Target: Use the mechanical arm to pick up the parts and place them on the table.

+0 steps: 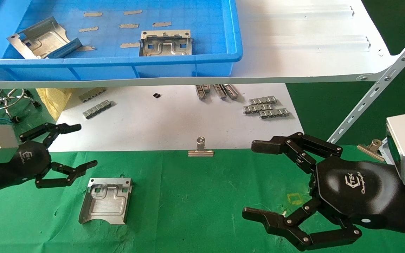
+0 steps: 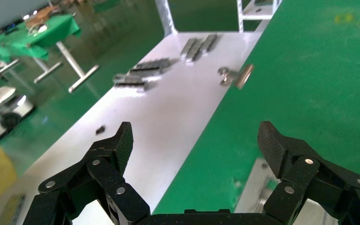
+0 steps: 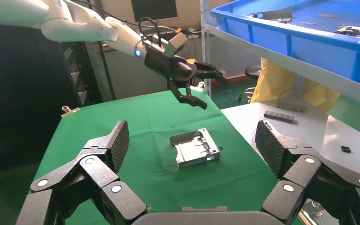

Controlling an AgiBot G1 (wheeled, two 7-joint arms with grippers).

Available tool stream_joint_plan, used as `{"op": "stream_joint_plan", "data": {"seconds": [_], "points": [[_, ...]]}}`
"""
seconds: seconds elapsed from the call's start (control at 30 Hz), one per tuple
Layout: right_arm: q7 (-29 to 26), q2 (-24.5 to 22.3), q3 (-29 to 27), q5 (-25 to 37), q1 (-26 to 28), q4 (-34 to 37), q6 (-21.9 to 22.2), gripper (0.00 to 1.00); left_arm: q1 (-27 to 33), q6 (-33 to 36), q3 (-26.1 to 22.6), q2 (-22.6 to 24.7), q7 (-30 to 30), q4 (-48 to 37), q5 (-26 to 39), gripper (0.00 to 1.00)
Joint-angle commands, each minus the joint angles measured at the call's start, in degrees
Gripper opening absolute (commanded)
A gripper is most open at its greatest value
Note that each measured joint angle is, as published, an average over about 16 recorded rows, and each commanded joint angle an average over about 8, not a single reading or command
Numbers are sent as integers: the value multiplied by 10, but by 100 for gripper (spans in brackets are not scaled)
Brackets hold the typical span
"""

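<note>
One silver stamped part point(image 1: 105, 200) lies flat on the green cloth table point(image 1: 195, 196), at the front left; it also shows in the right wrist view point(image 3: 196, 147). Two more parts point(image 1: 165, 43) point(image 1: 40, 38) lie in the blue bin point(image 1: 153, 65) on the shelf. My left gripper point(image 1: 84, 146) is open and empty, hovering just left of and above the part on the cloth; in its wrist view point(image 2: 194, 140) the part's edge point(image 2: 253, 194) shows under one finger. My right gripper point(image 1: 253, 181) is open and empty above the cloth at the right, and shows in its wrist view point(image 3: 192, 140).
A white shelf board point(image 1: 311, 42) carries the bin overhead. A flat white sheet point(image 1: 174, 119) behind the cloth holds small grey ridged strips point(image 1: 265, 107) point(image 1: 97, 109). A silver binder clip point(image 1: 200, 149) sits at the sheet's edge. A slanted shelf strut point(image 1: 378, 84) stands at the right.
</note>
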State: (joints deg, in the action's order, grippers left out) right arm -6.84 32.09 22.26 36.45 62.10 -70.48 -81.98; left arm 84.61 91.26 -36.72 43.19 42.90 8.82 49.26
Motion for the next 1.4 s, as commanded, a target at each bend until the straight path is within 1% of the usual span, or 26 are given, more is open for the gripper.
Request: {"op": "stream_joint_plan", "data": {"seconds": [0.03, 1.4], "points": [[0, 0, 0, 0, 0, 0, 0, 100, -7, -2, 6, -2, -16, 20, -2, 100], [0, 0, 0, 0, 0, 0, 0, 100, -181, -44, 163, -64, -421, 508, -58, 100]]}}
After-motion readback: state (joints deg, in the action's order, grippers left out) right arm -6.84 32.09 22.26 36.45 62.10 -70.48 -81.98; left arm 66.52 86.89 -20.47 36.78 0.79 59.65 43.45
